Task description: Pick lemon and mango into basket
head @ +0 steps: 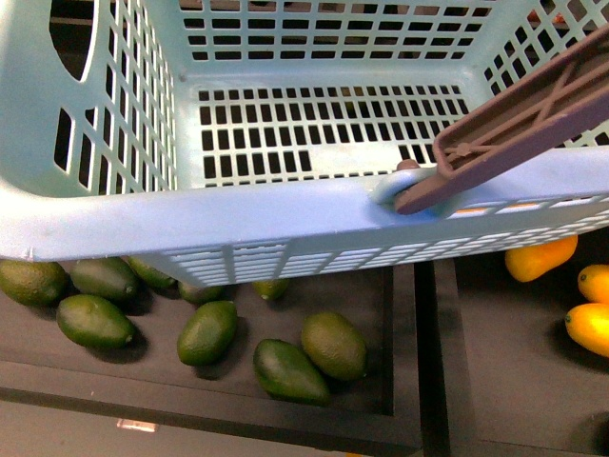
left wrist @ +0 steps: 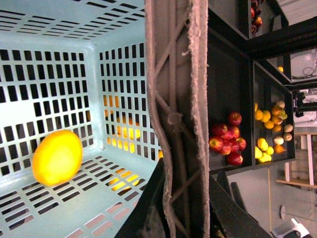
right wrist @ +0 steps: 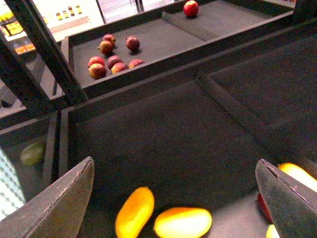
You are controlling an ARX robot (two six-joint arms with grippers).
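Observation:
The aqua basket point(head: 285, 224) hangs close to the front camera, tilted, above the fruit trays. Its grey-brown handle point(head: 514, 129) runs up to the right. In the left wrist view my left gripper point(left wrist: 176, 198) is shut on the handle point(left wrist: 173, 99). A roundish yellow-orange lemon point(left wrist: 57, 157) is inside the basket point(left wrist: 44, 74) near its slotted bottom; the front view does not show it. My right gripper point(right wrist: 174, 163) is open above a dark tray. Two elongated orange-yellow mangoes point(right wrist: 134, 211) point(right wrist: 182, 222) lie just beyond, between its fingers point(right wrist: 64, 203). A mango point(head: 540, 257) lies at the right, partly under the basket.
Several dark green oval fruits point(head: 205, 331) lie in the tray under the basket. A black divider point(head: 423, 362) separates them from the orange-yellow fruits point(head: 592, 328). Red apples point(right wrist: 111, 59) lie in a farther tray; more apples point(left wrist: 227, 144) and yellow fruits point(left wrist: 265, 148) show past the handle.

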